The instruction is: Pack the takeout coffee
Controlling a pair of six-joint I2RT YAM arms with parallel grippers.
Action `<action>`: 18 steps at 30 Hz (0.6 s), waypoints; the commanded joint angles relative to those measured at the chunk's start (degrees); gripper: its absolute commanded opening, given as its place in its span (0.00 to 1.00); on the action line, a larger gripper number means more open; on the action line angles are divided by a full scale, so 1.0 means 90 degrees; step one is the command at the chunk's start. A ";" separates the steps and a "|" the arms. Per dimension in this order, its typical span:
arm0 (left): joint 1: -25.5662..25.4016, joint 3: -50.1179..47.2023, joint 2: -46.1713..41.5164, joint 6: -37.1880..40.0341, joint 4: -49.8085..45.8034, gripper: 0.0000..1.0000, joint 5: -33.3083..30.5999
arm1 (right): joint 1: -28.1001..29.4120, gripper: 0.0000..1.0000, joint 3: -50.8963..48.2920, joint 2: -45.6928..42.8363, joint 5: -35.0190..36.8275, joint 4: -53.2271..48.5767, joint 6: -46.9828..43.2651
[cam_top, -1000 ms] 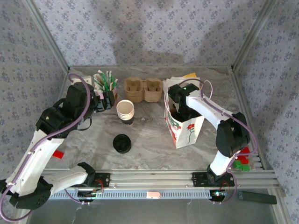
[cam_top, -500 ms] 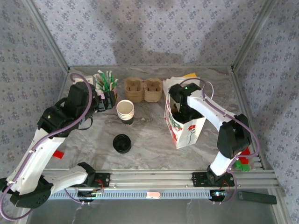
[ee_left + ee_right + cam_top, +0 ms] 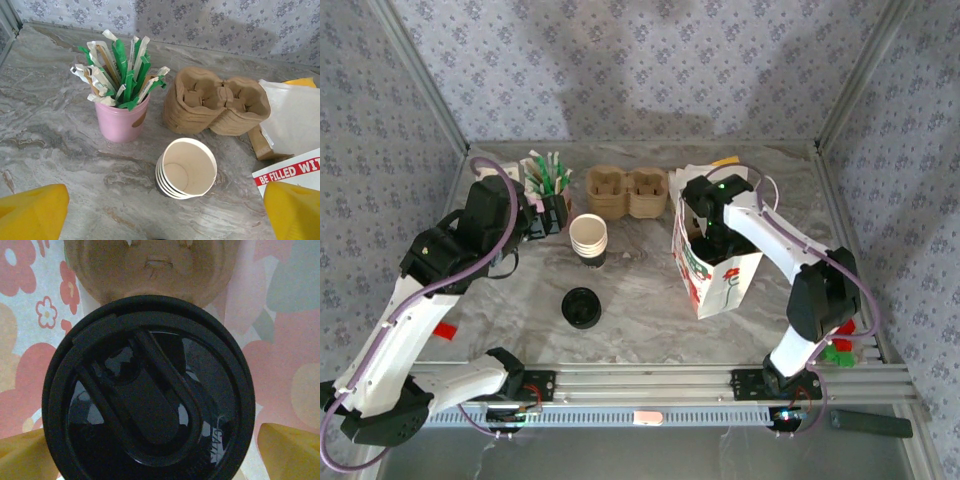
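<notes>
Lab test cell: aluminium frame (image 3: 650, 383), wallpapered panels (image 3: 640, 70).

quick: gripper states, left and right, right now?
Left gripper: open, nothing between its fingers.
Right gripper: open, down in the paper bag, fingers either side of the takeout coffee.

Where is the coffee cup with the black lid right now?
In the right wrist view, the takeout coffee sits just below the right gripper, between its open yellow fingers, seemingly inside the flowery paper bag, right of centre in the top view.

White-and-black arms (image 3: 395, 330), looping purple cables (image 3: 488, 162)
</notes>
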 commanded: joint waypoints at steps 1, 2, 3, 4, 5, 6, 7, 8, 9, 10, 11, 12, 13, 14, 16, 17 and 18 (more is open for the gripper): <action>-0.0044 0.0140 -0.0105 0.0046 -0.0011 1.00 -0.0122 | 0.0003 1.00 0.0206 -0.0177 0.0136 -0.0251 -0.0004; -0.0045 0.0142 -0.0115 0.0046 -0.0011 1.00 -0.0130 | 0.0016 1.00 0.0226 -0.0177 0.0138 -0.0256 0.0003; -0.0046 0.0143 -0.0115 0.0046 -0.0013 1.00 -0.0133 | 0.0016 1.00 0.0248 -0.0177 0.0143 -0.0259 0.0003; -0.0045 0.0142 -0.0122 0.0046 -0.0017 1.00 -0.0148 | 0.0017 1.00 0.0268 -0.0167 0.0143 -0.0282 -0.0002; -0.0044 0.0136 -0.0134 0.0046 -0.0016 1.00 -0.0149 | 0.0021 1.00 0.0294 -0.0158 0.0143 -0.0295 -0.0006; -0.0043 0.0130 -0.0135 0.0046 -0.0021 1.00 -0.0158 | 0.0018 1.00 0.0316 -0.0157 0.0143 -0.0309 -0.0022; -0.0046 0.0130 -0.0132 0.0046 -0.0021 1.00 -0.0159 | 0.0025 1.00 0.0337 -0.0150 0.0143 -0.0327 -0.0028; -0.0052 0.0130 -0.0141 0.0046 -0.0021 1.00 -0.0153 | 0.0024 1.00 0.0355 -0.0143 0.0145 -0.0334 -0.0029; -0.0051 0.0121 -0.0144 0.0046 -0.0021 1.00 -0.0168 | 0.0026 1.00 0.0368 -0.0135 0.0143 -0.0348 -0.0038; -0.0052 0.0120 -0.0140 0.0046 -0.0021 0.99 -0.0166 | 0.0031 1.00 0.0386 -0.0132 0.0148 -0.0355 -0.0036; -0.0048 0.0120 -0.0136 0.0046 -0.0021 1.00 -0.0168 | 0.0030 1.00 0.0395 -0.0137 0.0143 -0.0359 -0.0036; -0.0049 0.0127 -0.0135 0.0046 -0.0011 0.99 -0.0163 | 0.0031 1.00 0.0404 -0.0131 0.0147 -0.0350 -0.0036; -0.0051 0.0136 -0.0130 0.0046 -0.0011 1.00 -0.0162 | 0.0045 1.00 0.0415 -0.0131 0.0160 -0.0373 -0.0036; -0.0050 0.0138 -0.0112 0.0046 -0.0003 1.00 -0.0163 | 0.0037 1.00 0.0433 -0.0137 0.0153 -0.0381 -0.0044; -0.0050 0.0154 -0.0096 0.0056 -0.0001 1.00 -0.0168 | 0.0055 1.00 0.0474 -0.0151 0.0174 -0.0414 -0.0046; -0.0046 0.0166 -0.0087 0.0061 0.0007 1.00 -0.0159 | 0.0056 1.00 0.0492 -0.0157 0.0184 -0.0426 -0.0046; -0.0045 0.0168 -0.0077 0.0065 0.0003 1.00 -0.0158 | 0.0056 1.00 0.0520 -0.0167 0.0187 -0.0431 -0.0038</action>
